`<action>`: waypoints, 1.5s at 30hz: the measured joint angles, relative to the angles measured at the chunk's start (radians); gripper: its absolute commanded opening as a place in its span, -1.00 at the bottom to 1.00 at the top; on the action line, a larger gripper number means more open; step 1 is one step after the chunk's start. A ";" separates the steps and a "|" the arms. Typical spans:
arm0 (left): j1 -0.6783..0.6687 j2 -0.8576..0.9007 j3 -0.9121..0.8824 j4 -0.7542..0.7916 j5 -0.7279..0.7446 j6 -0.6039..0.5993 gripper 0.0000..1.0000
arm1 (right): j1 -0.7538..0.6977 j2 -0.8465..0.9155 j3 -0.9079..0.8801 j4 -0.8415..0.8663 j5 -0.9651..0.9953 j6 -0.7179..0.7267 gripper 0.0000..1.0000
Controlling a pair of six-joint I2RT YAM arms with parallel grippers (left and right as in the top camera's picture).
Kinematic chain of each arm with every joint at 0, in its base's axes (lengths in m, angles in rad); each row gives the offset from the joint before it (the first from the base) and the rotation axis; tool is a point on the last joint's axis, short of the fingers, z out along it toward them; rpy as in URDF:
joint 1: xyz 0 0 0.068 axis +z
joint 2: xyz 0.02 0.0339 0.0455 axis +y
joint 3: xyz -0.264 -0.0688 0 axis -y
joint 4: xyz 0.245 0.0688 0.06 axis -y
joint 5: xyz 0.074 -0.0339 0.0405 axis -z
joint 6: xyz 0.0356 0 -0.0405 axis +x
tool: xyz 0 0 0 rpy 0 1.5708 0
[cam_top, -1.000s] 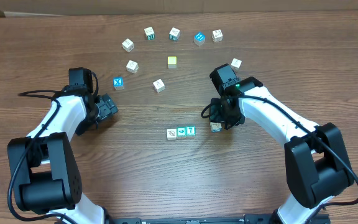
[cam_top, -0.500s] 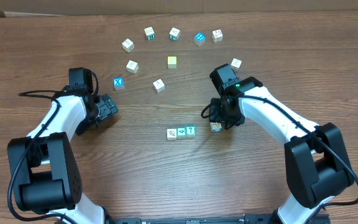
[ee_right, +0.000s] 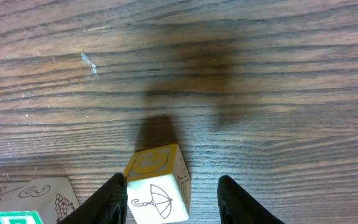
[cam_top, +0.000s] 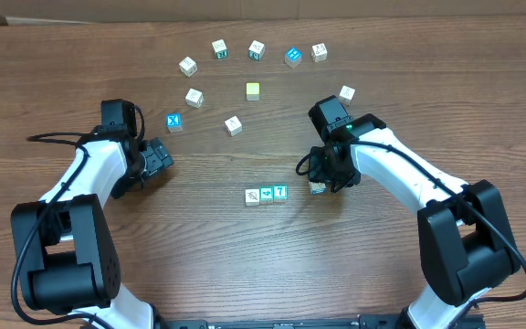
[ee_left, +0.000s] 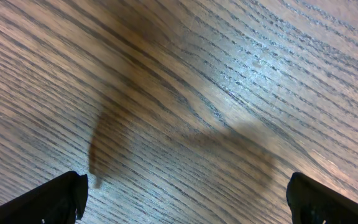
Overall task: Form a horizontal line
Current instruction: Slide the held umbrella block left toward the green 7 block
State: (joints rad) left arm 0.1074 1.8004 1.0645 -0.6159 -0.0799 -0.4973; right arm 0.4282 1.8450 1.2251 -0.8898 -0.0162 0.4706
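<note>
Three blocks (cam_top: 267, 194) lie side by side in a horizontal row at the table's middle front. My right gripper (cam_top: 323, 181) stands just right of the row, open around a yellow-and-white umbrella block (cam_top: 317, 187). In the right wrist view the umbrella block (ee_right: 159, 191) rests on the wood against the left finger, with a gap to the right finger; the gripper (ee_right: 176, 202) straddles it. The row's nearest block, with grapes on it (ee_right: 45, 194), shows at the lower left. My left gripper (cam_top: 160, 157) is open and empty over bare wood (ee_left: 188, 199), away from all blocks.
Several loose blocks lie scattered at the back: a white one (cam_top: 187, 66), a blue one (cam_top: 293, 57), a yellow-green one (cam_top: 252, 90), a blue X block (cam_top: 173, 122), a white one (cam_top: 234, 125) and one by the right arm (cam_top: 347, 93).
</note>
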 measured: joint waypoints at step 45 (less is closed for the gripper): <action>0.000 0.000 0.000 0.000 0.000 0.000 0.99 | 0.018 0.000 -0.018 0.025 -0.030 -0.079 0.23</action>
State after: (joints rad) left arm 0.1074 1.8004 1.0645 -0.6159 -0.0799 -0.4973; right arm 0.4461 1.8450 1.2072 -0.8650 -0.0463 0.3912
